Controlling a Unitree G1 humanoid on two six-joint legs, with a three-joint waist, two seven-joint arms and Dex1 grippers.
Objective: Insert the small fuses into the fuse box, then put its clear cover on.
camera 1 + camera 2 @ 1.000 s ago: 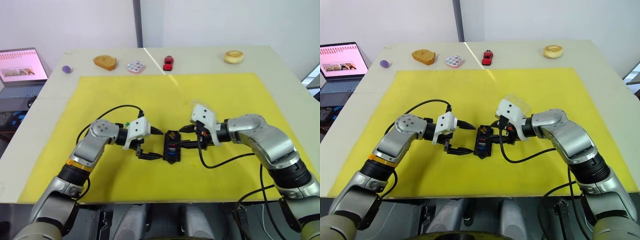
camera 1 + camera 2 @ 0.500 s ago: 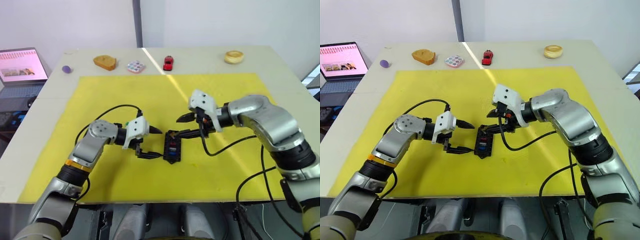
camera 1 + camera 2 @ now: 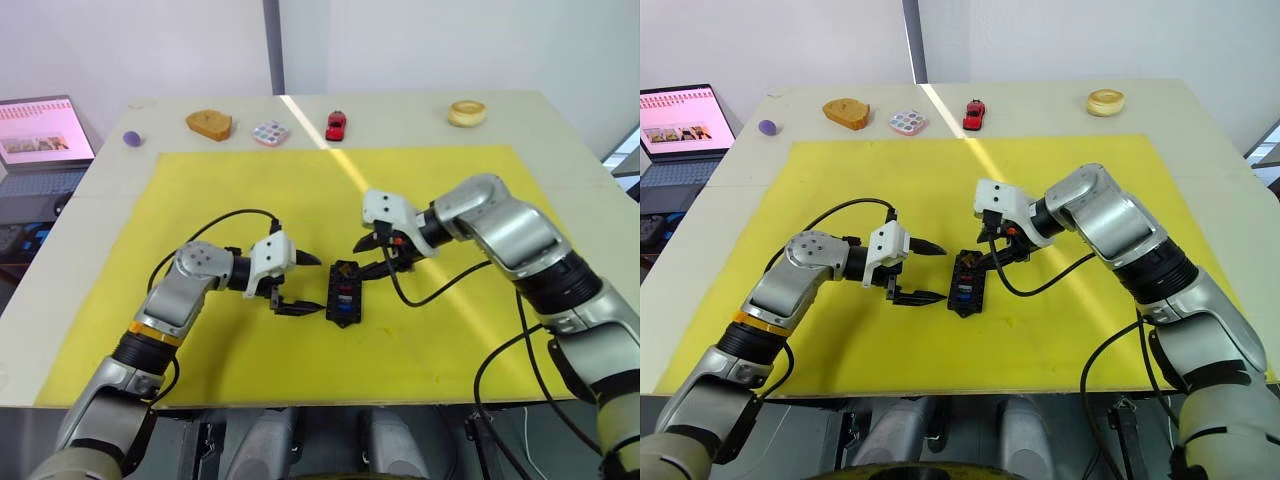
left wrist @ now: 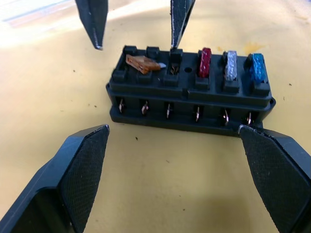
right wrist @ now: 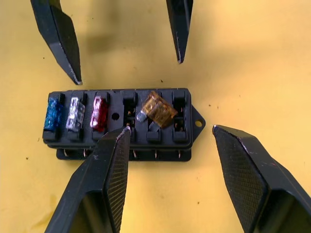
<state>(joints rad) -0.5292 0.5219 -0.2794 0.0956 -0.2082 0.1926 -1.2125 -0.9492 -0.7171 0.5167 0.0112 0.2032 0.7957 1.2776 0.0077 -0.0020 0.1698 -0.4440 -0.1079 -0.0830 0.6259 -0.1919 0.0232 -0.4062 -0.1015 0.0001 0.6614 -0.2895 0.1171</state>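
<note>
The black fuse box point(image 3: 343, 293) lies on the yellow mat point(image 3: 450, 330) between my two grippers. Blue point(image 4: 257, 67), grey point(image 4: 231, 65) and red point(image 4: 204, 62) fuses stand in its slots. An orange fuse point(image 5: 158, 108) lies loose and slanted across the top of the box. My left gripper point(image 3: 308, 284) is open just left of the box, both fingers pointing at its long side. My right gripper point(image 3: 364, 257) is open just above the box's far right end, holding nothing. The clear cover is mostly out of view.
Along the table's far edge stand a purple ball point(image 3: 132, 139), a brown bread-like piece point(image 3: 209, 124), a dotted disc point(image 3: 271, 133), a red toy car point(image 3: 337, 126) and a round pastry point(image 3: 467, 113). A laptop point(image 3: 40, 130) sits off the table at far left.
My right arm has swung up and leftwards, so its gripper has shifted a little from the box's right side towards its far end. The left gripper and the fuse box have stayed put.
</note>
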